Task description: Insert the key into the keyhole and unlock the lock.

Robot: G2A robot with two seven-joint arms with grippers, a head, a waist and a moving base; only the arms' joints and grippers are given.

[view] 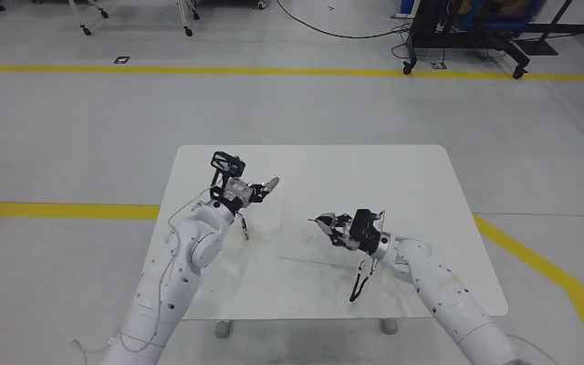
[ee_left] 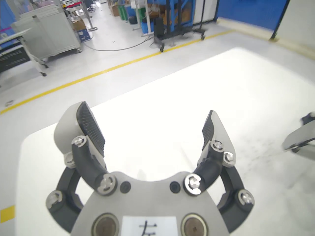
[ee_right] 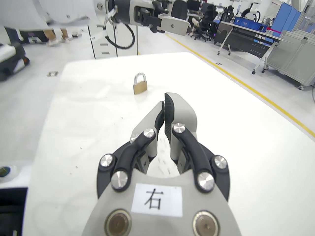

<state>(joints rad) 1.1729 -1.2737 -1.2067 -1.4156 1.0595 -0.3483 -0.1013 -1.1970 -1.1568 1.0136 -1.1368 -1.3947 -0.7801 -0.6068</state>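
One padlock point(ee_right: 140, 84) upright on table point(ee_right: 98, 128)

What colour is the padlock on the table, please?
The padlock is brass-gold; the right wrist view shows it best.

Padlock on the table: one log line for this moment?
padlock upright on table | left gripper open, empty | right gripper shut, short of padlock

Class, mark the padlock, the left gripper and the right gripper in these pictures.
padlock point(ee_right: 140, 88), right wrist view, on its brass body.
left gripper point(ee_left: 147, 109), left wrist view, midway between its fingertips.
right gripper point(ee_right: 164, 99), right wrist view, midway between its fingertips.
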